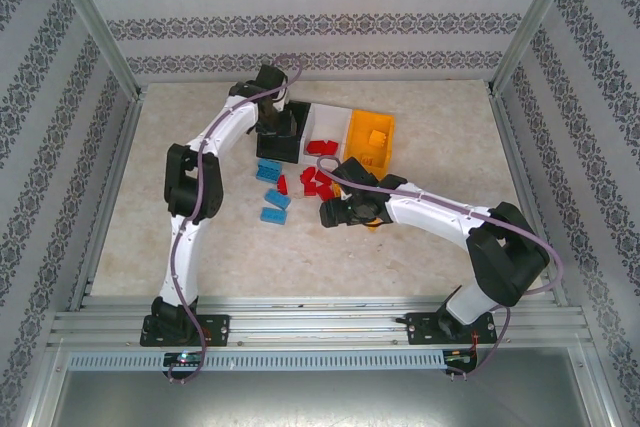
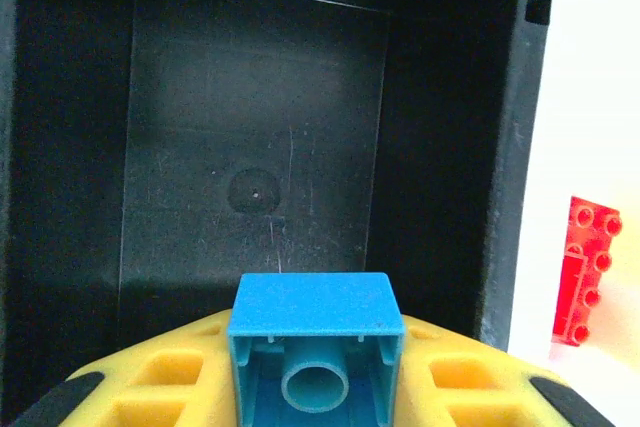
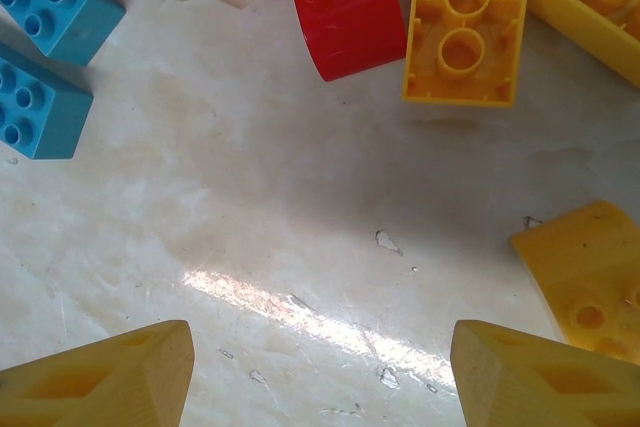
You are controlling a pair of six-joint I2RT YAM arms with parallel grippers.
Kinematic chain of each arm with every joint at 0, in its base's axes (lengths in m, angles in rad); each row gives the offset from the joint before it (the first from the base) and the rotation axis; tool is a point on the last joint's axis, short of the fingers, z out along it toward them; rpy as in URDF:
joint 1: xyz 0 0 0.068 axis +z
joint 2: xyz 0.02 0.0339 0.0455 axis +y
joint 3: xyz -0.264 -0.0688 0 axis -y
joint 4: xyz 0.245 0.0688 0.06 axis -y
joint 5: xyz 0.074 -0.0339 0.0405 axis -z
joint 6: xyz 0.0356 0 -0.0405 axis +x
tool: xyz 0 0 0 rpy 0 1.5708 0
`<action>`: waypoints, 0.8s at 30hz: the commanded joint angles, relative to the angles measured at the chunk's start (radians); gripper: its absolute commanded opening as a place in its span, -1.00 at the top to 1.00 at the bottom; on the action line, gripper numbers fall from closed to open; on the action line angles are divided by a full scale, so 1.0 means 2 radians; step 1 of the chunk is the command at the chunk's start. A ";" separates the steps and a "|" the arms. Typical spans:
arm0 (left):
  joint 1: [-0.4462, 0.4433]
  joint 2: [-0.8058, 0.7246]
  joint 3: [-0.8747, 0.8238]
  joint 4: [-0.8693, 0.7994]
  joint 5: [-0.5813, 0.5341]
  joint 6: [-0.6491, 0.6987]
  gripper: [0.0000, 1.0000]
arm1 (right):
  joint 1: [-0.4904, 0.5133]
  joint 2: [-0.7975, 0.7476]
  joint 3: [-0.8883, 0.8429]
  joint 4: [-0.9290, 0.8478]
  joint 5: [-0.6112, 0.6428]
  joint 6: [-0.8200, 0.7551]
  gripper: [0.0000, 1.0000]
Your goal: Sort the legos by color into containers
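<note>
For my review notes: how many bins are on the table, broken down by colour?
black bin: 1
white bin: 1
orange bin: 1
Total: 3 bins

**Bins at 12 o'clock, bricks before them**

Seen from above, three bins stand side by side toward 12 o'clock on the table: left bin, middle bin, right bin. The left gripper hangs over the left bin with a brick between its fingers. Two bricks seem to lie in the middle bin. Three bricks lie at 7 o'clock of the bins, and a cluster at 6. The right gripper sits at 6 o'clock of the cluster, apart from it.
</note>
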 commanded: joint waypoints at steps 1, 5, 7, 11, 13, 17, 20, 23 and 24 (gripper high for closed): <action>0.003 0.010 0.030 -0.035 -0.013 0.017 0.33 | 0.006 -0.007 -0.014 0.001 0.004 0.014 -0.38; 0.003 0.015 0.031 -0.036 -0.014 0.020 0.06 | 0.017 -0.024 -0.025 -0.003 0.010 0.026 -0.38; 0.003 0.015 0.029 -0.037 -0.015 0.020 -0.06 | 0.024 -0.036 -0.031 -0.010 0.019 0.032 -0.38; 0.003 -0.006 0.011 -0.029 -0.006 0.013 -0.17 | 0.040 -0.055 -0.042 -0.021 0.032 0.047 -0.39; 0.003 -0.035 -0.021 -0.008 0.000 0.009 -0.23 | 0.050 -0.066 -0.045 -0.028 0.039 0.056 -0.39; 0.003 -0.092 -0.072 0.011 0.012 0.003 -0.29 | 0.066 -0.086 -0.051 -0.036 0.054 0.075 -0.39; 0.001 -0.148 -0.119 0.019 0.023 -0.002 -0.34 | 0.082 -0.104 -0.057 -0.040 0.062 0.091 -0.39; -0.002 -0.222 -0.191 0.038 0.034 -0.012 -0.40 | 0.100 -0.127 -0.061 -0.050 0.075 0.104 -0.40; -0.004 -0.252 -0.223 0.047 0.041 -0.017 -0.43 | 0.104 -0.135 -0.064 -0.054 0.076 0.109 -0.40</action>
